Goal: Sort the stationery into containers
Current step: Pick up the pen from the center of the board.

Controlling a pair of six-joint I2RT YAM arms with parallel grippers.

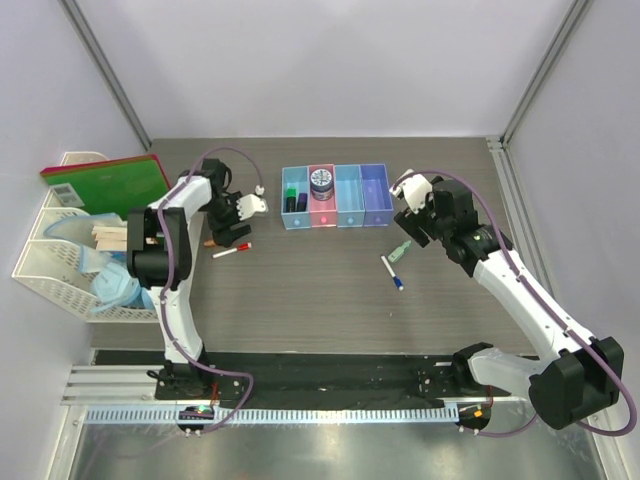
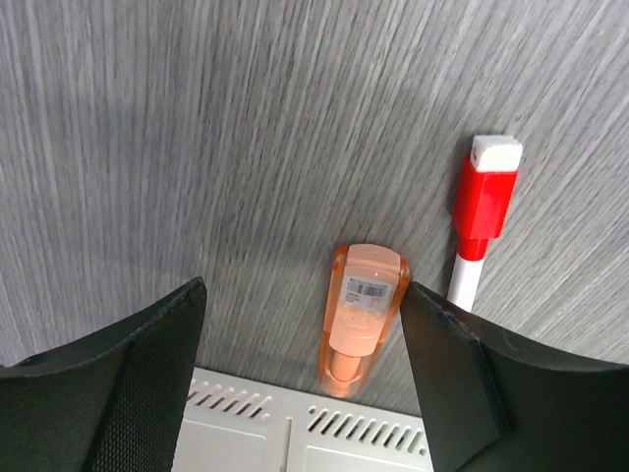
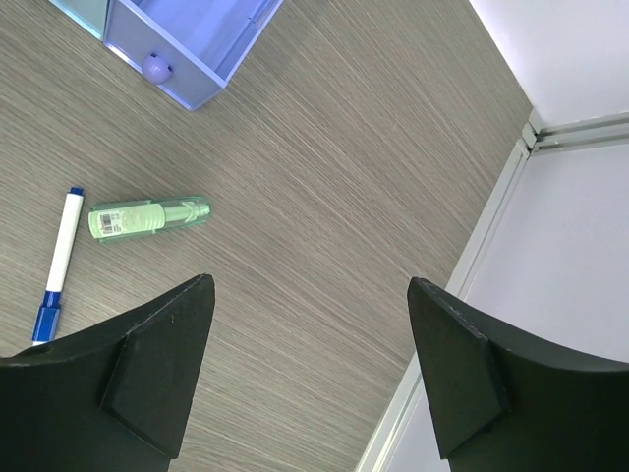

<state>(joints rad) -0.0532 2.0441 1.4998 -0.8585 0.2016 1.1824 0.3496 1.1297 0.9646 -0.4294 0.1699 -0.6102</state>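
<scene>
Closest to the left wrist lens, the left tool [image 2: 305, 290] stands with its jaws wide apart and nothing gripped. A small orange bottle [image 2: 362, 315] lies on the table [image 2: 197, 118] between its fingers, nearer the finger at 3 o'clock. Just past that finger, at 2 o'clock, the red-capped marker [image 2: 484, 211] lies beside the bottle but apart from it. We see the risk there: the bottle sits off-centre, so closing jaws would likely push it sideways first, and its rounded body could roll or squirt out, or the 3 o'clock finger could catch the marker and drag it along. On the other wrist, the right tool [image 3: 310, 285] is likewise spread and empty over bare table. The green-white bottle [image 3: 147, 216] lies out at 10 o'clock, the blue-capped marker [image 3: 57, 270] at 9 o'clock, and a corner of the purple-blue bin [image 3: 187, 39] at 11 o'clock. Neither item lies between those jaws, so we judge that a descent from here would grasp nothing. Farther off, from overhead, the row of four bins [image 1: 349, 200] sits toward 12 o'clock between the arms. The round blue jar [image 1: 321, 180] is in the pink bin [image 1: 322, 208], and the green and dark purple highlighters [image 1: 291, 202] are in the leftmost bin. The other two look empty.
</scene>
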